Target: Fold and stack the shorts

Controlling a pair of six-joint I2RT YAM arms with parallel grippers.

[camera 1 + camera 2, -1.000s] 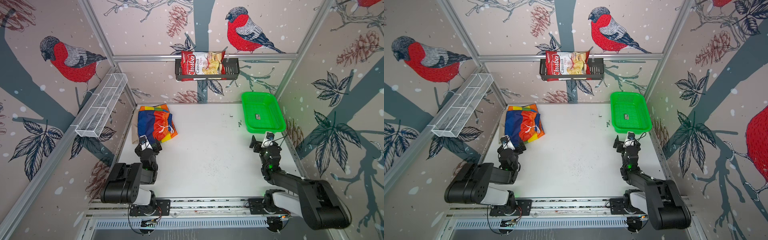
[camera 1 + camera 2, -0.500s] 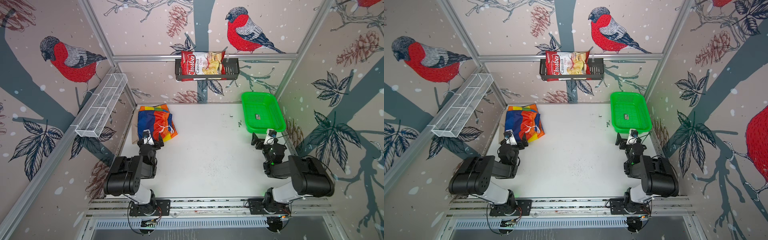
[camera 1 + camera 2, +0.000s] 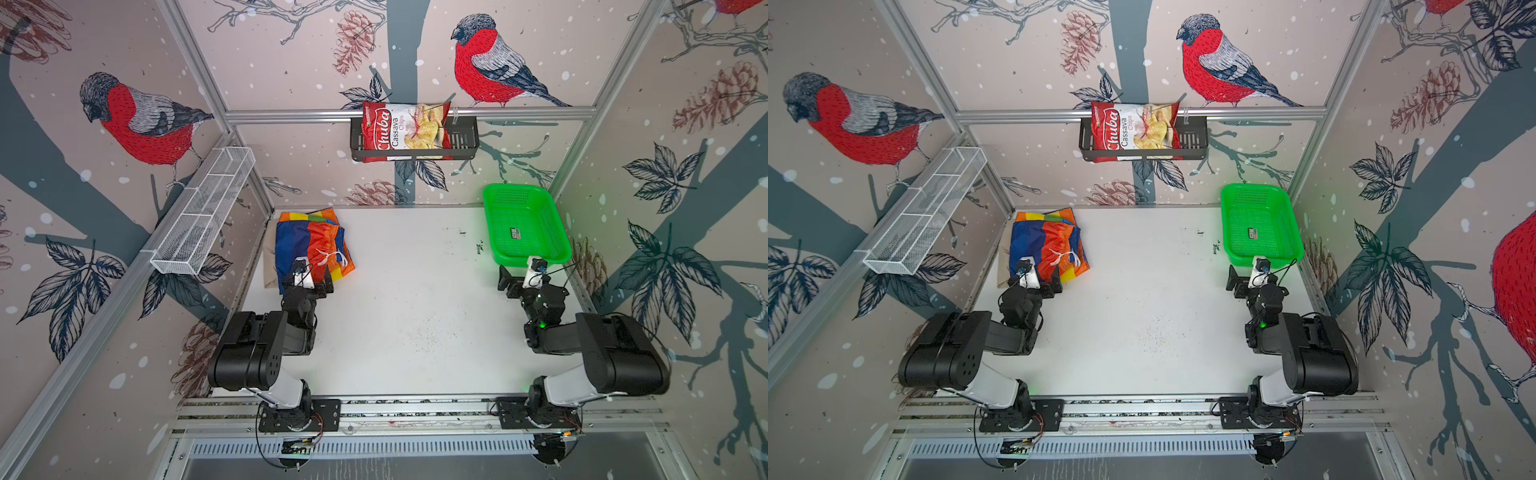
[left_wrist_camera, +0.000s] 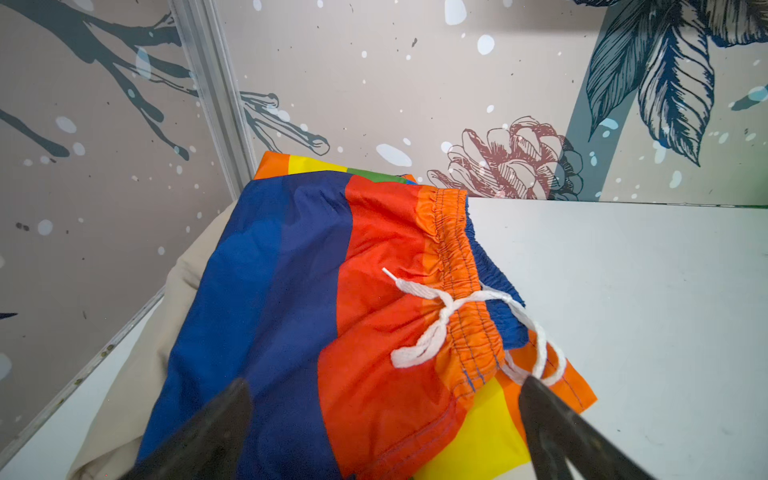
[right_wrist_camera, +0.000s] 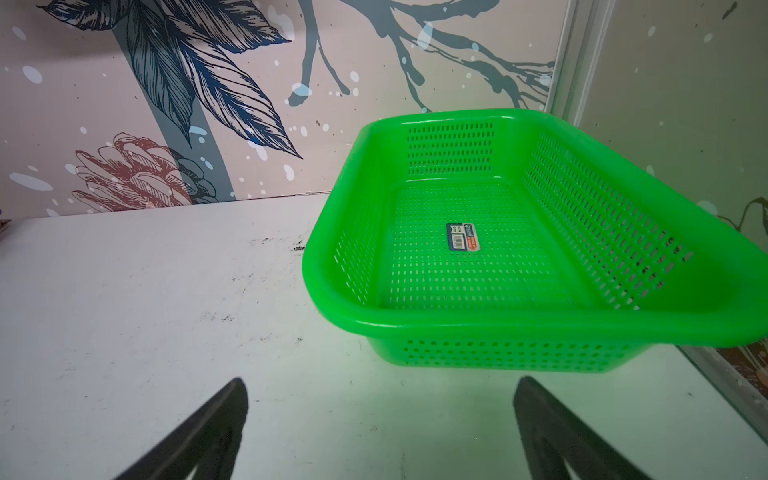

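The rainbow shorts (image 3: 309,245) (image 3: 1046,245) lie folded at the table's far left, on top of the beige shorts (image 3: 270,259) (image 4: 166,332), whose edge shows along the wall side. A white drawstring (image 4: 440,316) lies over the orange waistband. My left gripper (image 3: 308,286) (image 4: 382,386) is open just above the near edge of the rainbow shorts, with nothing between its fingers. On the right, my right gripper (image 3: 525,282) (image 5: 378,384) is open over bare table, just in front of the green basket.
The green plastic basket (image 3: 523,259) (image 5: 498,328) stands at the far right, holding only a sticker. A chips bag (image 3: 405,129) sits in a black rack on the back wall. A white wire shelf (image 3: 203,212) hangs on the left wall.
Both arms have lowered their elbows, and both wrists edged slightly toward the back. The jaws stayed open. The shorts have not moved.
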